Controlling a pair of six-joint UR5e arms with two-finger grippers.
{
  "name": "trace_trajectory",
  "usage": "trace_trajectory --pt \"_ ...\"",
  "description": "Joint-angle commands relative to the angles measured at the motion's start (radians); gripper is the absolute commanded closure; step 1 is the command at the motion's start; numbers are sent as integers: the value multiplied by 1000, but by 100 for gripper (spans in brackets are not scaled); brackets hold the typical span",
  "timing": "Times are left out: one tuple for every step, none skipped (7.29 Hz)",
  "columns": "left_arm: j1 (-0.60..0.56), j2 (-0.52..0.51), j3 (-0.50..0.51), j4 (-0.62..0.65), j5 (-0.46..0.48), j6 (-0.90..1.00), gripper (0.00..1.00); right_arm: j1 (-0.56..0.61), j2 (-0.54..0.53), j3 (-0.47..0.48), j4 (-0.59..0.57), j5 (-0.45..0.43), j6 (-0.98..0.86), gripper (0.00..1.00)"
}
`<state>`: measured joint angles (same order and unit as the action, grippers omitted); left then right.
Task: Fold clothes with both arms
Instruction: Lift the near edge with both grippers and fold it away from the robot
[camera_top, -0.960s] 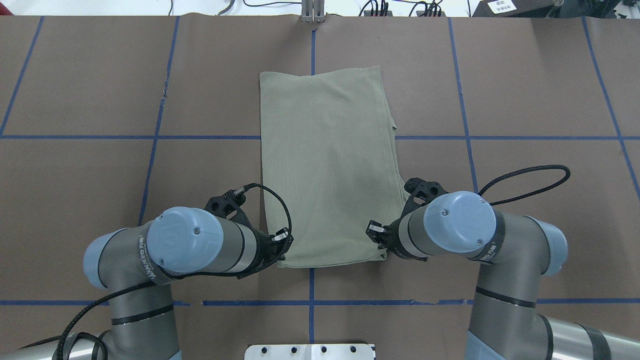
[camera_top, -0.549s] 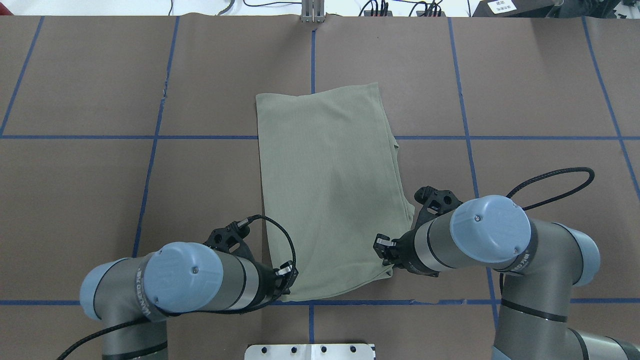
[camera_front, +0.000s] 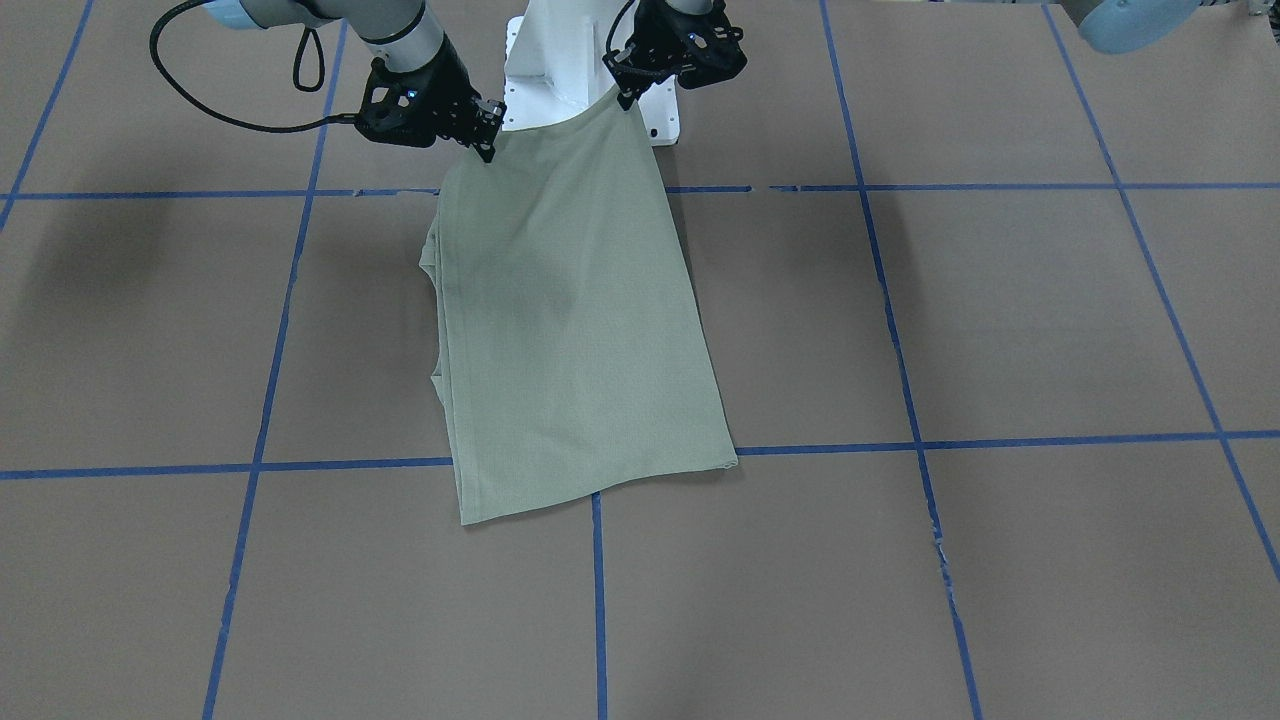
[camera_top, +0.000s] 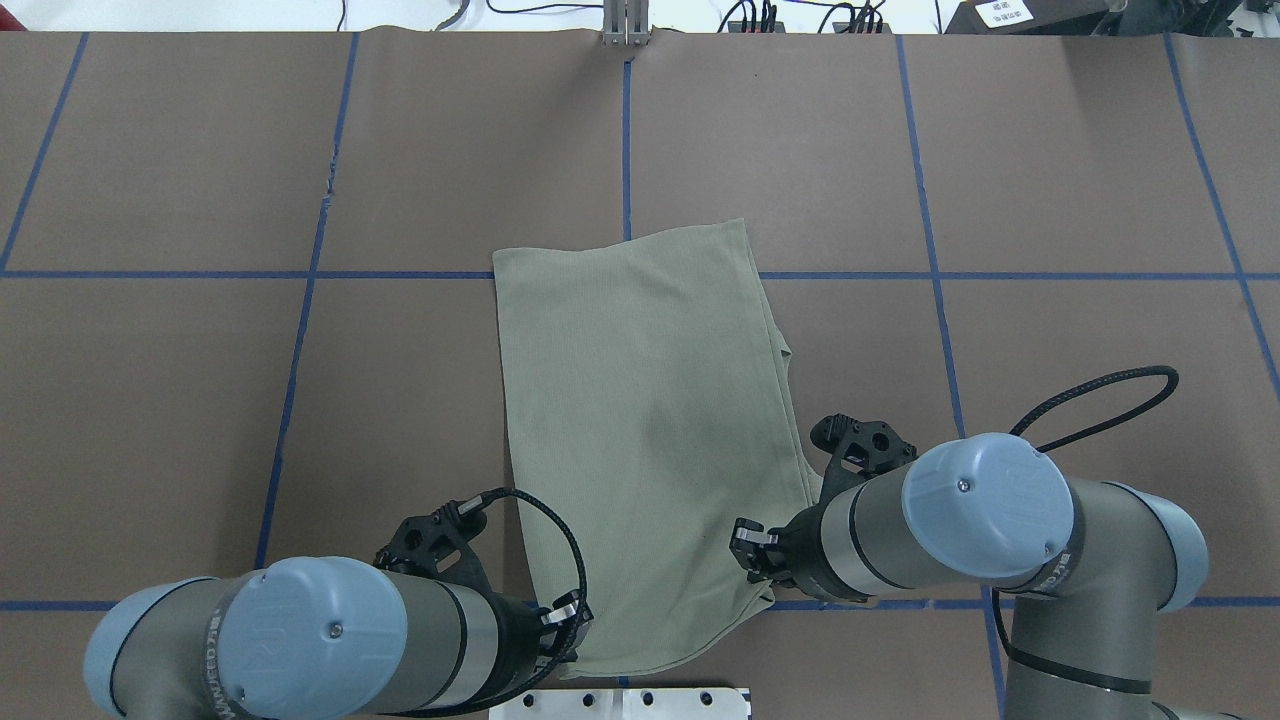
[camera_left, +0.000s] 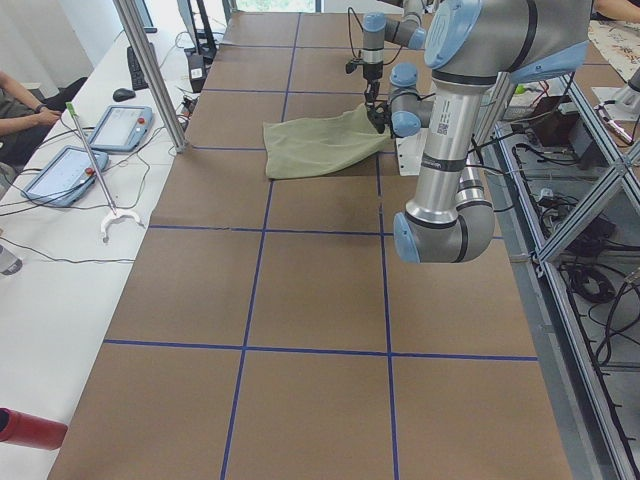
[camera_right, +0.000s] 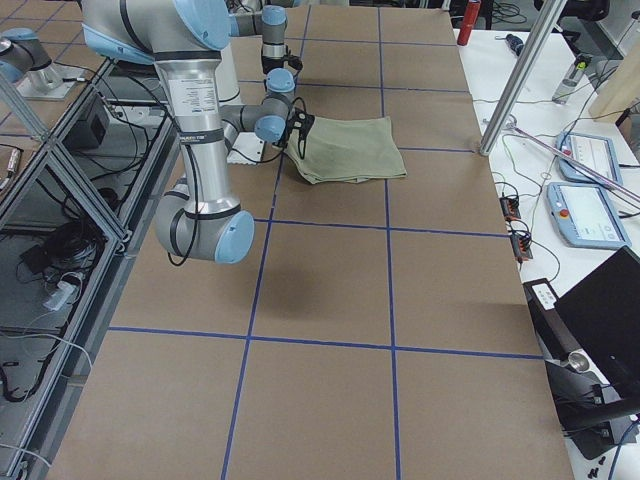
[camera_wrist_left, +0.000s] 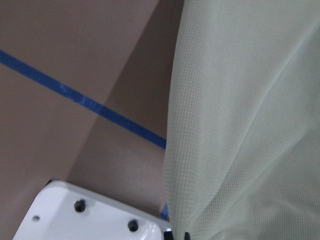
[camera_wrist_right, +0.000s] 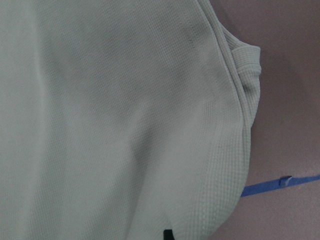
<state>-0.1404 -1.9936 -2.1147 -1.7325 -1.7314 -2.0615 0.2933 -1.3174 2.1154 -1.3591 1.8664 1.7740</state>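
Both arms are dragging the folded shirt (camera_top: 650, 430) back toward the robot, toward 6 o'clock.

Watching from the room: the left arm (camera_top: 300, 640) and right arm (camera_top: 960, 520) are each pinching a near corner of it, left jaws squeezed tight on the 7 o'clock corner, right jaws on the 5 o'clock one, and lifting that end off the table (camera_top: 200, 400). Over the last second the far hem is sliding from past the blue tape line (camera_top: 1000, 275) down onto it, and the near end is now hanging by the white base plate (camera_top: 620, 703). The left corner is running ahead, so the cloth is skewing. I'm guessing they're repositioning it for the next fold, and that skew is going to need evening out.
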Motion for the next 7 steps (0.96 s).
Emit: trace_trajectory --pt "-86 -11 31 43 -4 12 100 59 17 -14 0 -12 -13 100" --pt "-149 -14 38 47 -8 44 100 113 68 -52 0 -12 -13 100" --pt "-189 -22 45 47 -8 58 100 145 101 -72 0 -15 -13 100" --pt "-233 -56 73 45 -10 70 100 183 127 -90 0 -18 -14 100" --pt "-258 -97 119 42 -8 84 100 211 176 -138 0 -27 -15 100" --pt "-290 -137 168 39 -8 86 100 236 217 -184 0 -36 -15 100" --pt "-320 -140 186 34 -8 89 100 271 243 -222 0 -35 -28 100"
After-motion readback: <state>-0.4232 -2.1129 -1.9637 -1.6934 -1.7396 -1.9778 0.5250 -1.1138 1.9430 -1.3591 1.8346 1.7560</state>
